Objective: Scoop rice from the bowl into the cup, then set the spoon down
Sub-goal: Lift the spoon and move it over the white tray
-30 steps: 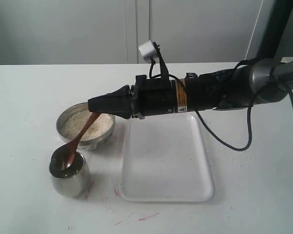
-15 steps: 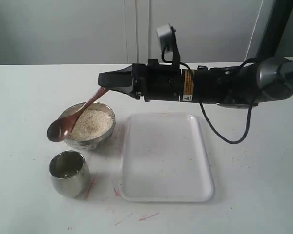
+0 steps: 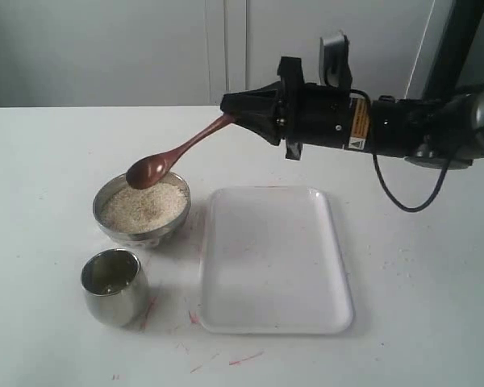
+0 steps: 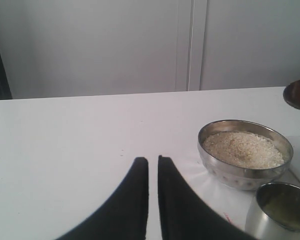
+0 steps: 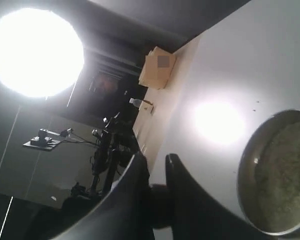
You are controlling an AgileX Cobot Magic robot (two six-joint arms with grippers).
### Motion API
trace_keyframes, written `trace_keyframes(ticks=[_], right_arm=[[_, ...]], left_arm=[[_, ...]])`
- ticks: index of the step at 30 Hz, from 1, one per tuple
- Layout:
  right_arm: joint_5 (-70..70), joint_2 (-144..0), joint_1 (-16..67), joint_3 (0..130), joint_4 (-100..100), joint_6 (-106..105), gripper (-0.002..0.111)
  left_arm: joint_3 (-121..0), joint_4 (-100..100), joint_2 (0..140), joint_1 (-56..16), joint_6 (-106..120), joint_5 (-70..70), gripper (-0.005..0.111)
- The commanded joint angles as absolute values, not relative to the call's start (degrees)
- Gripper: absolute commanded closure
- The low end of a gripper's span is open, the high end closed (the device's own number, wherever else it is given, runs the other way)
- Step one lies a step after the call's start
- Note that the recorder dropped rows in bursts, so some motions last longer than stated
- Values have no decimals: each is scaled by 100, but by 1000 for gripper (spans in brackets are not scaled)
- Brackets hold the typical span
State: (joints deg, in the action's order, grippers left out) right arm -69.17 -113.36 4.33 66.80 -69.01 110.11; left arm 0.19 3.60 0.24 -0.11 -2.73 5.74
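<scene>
The steel bowl [image 3: 142, 211] holds off-white rice [image 3: 143, 205] and stands left of the tray; the bowl [image 4: 245, 154] with its rice [image 4: 243, 149] also shows in the left wrist view. The small steel cup [image 3: 113, 285] stands in front of the bowl, with a thin layer of grains inside. My right gripper [image 3: 230, 107] is shut on the handle of the brown wooden spoon [image 3: 173, 154], whose scoop hovers above the bowl's far rim. The scoop's edge [image 4: 298, 93] enters the left wrist view. My left gripper [image 4: 153, 160] is slightly open and empty, above bare table, out of the exterior view.
A white rectangular tray [image 3: 273, 260] lies right of the bowl and cup. Red marks [image 3: 244, 357] dot the white table near its front edge. A wall with cabinet doors [image 3: 226, 48] stands behind the table.
The right gripper rose and drew back to the right, carrying the spoon out of the cup, past the bowl's left side, to above the bowl's far rim. The arm rolled over.
</scene>
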Motion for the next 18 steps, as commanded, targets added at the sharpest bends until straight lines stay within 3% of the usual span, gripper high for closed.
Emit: trace_keyframes(ticks=[1, 18], right_arm=[[-6996, -11268, 46, 6671, -7603, 11369, 108], [-6996, -11288, -907, 6671, -8928, 12004, 108]], left_arm=[[0, 383, 0, -17, -281, 601, 92], [0, 383, 0, -17, -281, 601, 92]])
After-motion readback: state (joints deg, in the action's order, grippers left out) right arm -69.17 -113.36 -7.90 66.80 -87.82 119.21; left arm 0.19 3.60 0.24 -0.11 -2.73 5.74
